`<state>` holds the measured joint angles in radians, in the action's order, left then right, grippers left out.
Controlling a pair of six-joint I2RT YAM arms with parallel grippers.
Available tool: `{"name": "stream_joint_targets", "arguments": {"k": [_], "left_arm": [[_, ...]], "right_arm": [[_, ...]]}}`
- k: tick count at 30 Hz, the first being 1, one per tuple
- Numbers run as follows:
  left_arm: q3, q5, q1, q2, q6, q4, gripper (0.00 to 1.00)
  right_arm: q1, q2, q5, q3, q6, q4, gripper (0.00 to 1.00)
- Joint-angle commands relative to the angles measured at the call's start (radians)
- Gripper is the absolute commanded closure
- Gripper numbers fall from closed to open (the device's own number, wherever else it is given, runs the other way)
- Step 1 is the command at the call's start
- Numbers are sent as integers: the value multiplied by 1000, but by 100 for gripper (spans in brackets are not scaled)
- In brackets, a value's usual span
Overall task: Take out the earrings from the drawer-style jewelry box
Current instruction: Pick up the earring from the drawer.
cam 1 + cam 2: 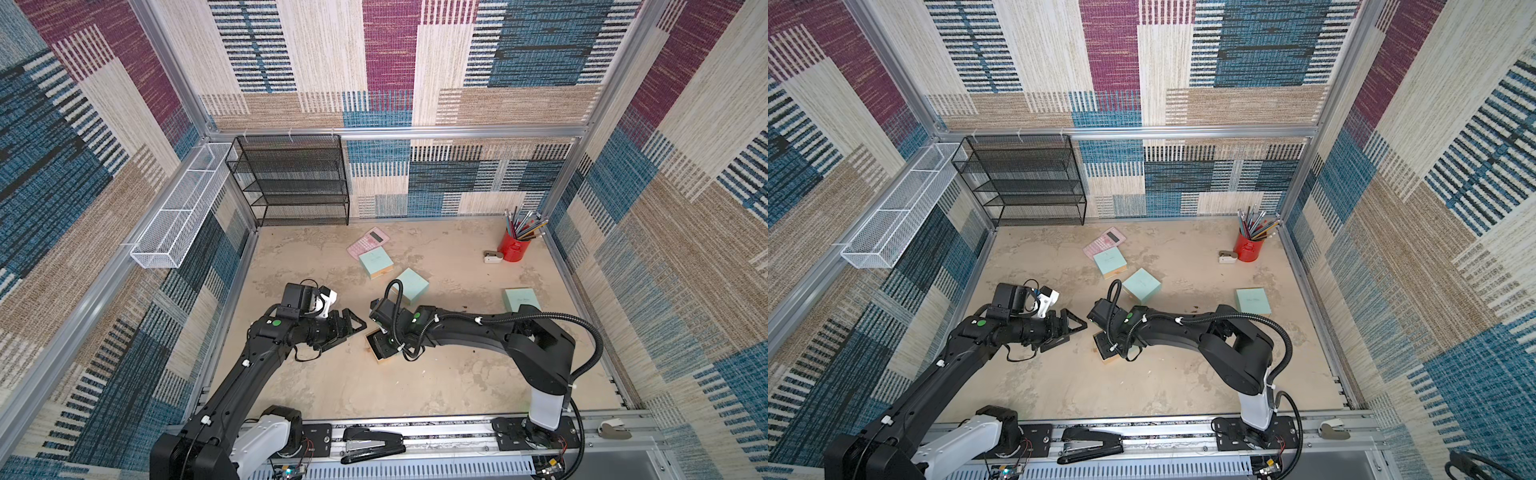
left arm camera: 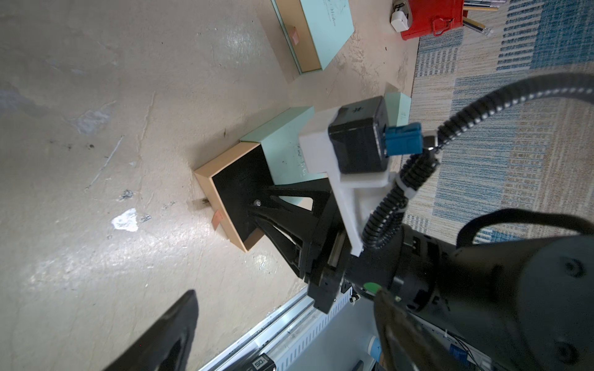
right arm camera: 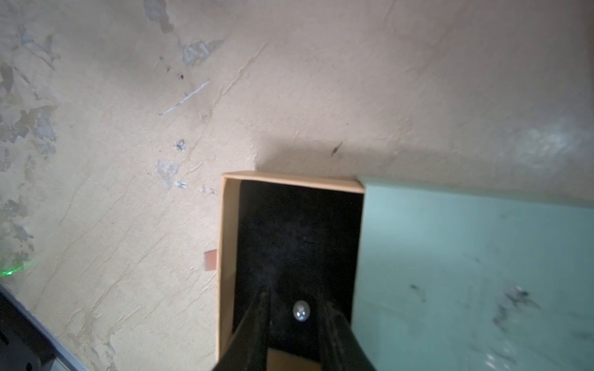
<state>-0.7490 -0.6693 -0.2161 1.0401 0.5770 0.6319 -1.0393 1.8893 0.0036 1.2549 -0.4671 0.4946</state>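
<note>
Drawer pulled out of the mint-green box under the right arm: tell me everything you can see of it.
The drawer is a shallow tan cardboard tray with a black lining, slid partway out of its mint-green sleeve and lying flat on the beige floor. A small reddish pull tab sticks out from its front wall. One pale, shiny earring rests on the lining. The right gripper reaches inside, jaws apart on either side of the earring, not visibly touching it.

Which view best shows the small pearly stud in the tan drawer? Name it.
Right wrist view: the small pearly stud lies large and clear on the tan drawer's black lining. Left wrist view shows a speck; in both top views the right arm hides it.
</note>
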Motion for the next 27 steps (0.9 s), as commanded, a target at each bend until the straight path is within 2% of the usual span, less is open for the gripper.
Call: {"name": "stream_joint_targets", "arguments": {"k": [1, 16, 27], "left_arm": [[3, -23, 4, 3, -23, -24, 14], [8, -39, 16, 7, -22, -48, 14], [1, -48, 23, 9, -25, -49, 14]], "right_arm": [[-5, 10, 35, 12, -3, 19, 72], [-22, 32, 93, 31, -8, 43, 82], [-23, -17, 96, 14, -8, 25, 89]]}}
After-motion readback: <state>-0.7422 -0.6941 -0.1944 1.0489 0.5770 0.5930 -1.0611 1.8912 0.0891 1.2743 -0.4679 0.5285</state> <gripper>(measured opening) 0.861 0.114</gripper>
